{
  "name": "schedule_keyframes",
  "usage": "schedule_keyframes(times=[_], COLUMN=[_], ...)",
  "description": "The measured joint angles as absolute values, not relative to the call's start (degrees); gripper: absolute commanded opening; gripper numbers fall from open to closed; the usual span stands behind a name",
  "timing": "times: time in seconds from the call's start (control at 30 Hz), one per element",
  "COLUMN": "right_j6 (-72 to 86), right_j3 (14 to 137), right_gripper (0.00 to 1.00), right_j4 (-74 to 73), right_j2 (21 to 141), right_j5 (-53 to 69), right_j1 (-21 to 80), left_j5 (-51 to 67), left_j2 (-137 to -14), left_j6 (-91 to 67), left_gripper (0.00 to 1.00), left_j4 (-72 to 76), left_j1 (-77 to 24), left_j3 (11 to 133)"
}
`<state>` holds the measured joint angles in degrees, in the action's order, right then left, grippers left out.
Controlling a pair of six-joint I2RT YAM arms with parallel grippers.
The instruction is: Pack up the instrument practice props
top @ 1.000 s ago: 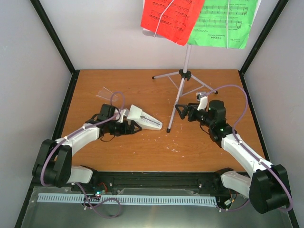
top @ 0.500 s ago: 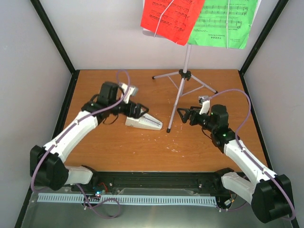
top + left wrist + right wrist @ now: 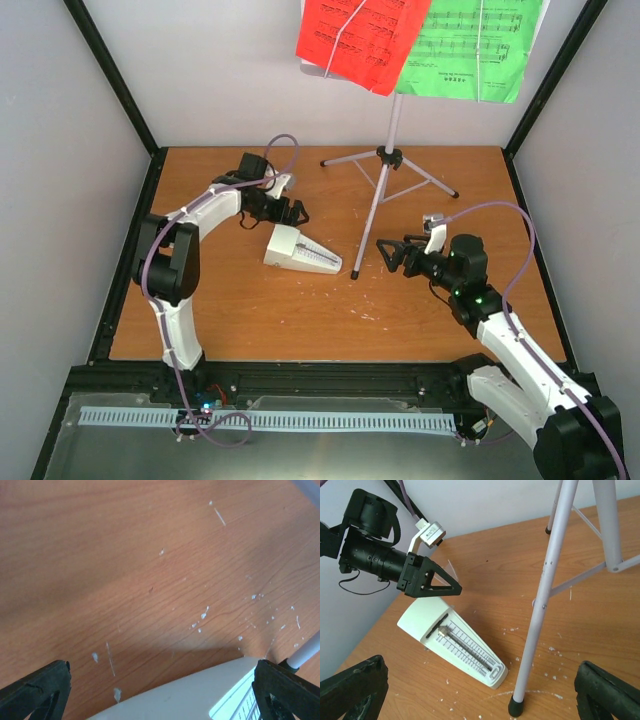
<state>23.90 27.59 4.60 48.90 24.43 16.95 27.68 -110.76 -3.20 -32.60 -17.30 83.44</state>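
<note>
Both the left fingers (image 3: pixel 294 212) and right fingers (image 3: pixel 388 252) gape empty. The metronome (image 3: pixel 300 252) lies on the counter (image 3: pixel 300 310) just beneath the left ones, apparently untouched. The stand (image 3: pixel 393 125), its leg just ahead of the right ones, could topple if nudged.

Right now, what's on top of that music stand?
On the stand: a red page and a green page, side by side. What they rest against is mostly hidden.
</note>
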Motion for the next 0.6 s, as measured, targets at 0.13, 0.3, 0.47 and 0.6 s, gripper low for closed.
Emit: schedule_keyframes(times=[0.13, 0.3, 0.47, 0.6], right_j6=[24.0, 23.8, 23.8, 23.8], right_j3=[26.4, 26.3, 26.1, 25.2], right_gripper=[1.0, 1.0, 1.0, 1.0], right_j4=[3.5, 3.1, 3.6, 4.4], right_j2=[47.8, 47.6, 47.9, 48.1], right_j5=[24.4, 24.4, 24.4, 24.4], right_j1=[17.0, 17.0, 17.0, 17.0], left_j5=[29.8, 34.5, 37.7, 39.6], left_j2=[-110.8, -105.4, -99.6, -95.1], left_j6=[-3.3, -4.6, -7.0, -9.6], left_gripper=[0.99, 0.99, 1.0, 0.99], left_j4=[-34.0, -33.0, -33.6, -33.6], left_j1=[-17.2, -17.4, -18.6, -21.4], left_j3=[82.3, 73.8, 66.3, 61.1])
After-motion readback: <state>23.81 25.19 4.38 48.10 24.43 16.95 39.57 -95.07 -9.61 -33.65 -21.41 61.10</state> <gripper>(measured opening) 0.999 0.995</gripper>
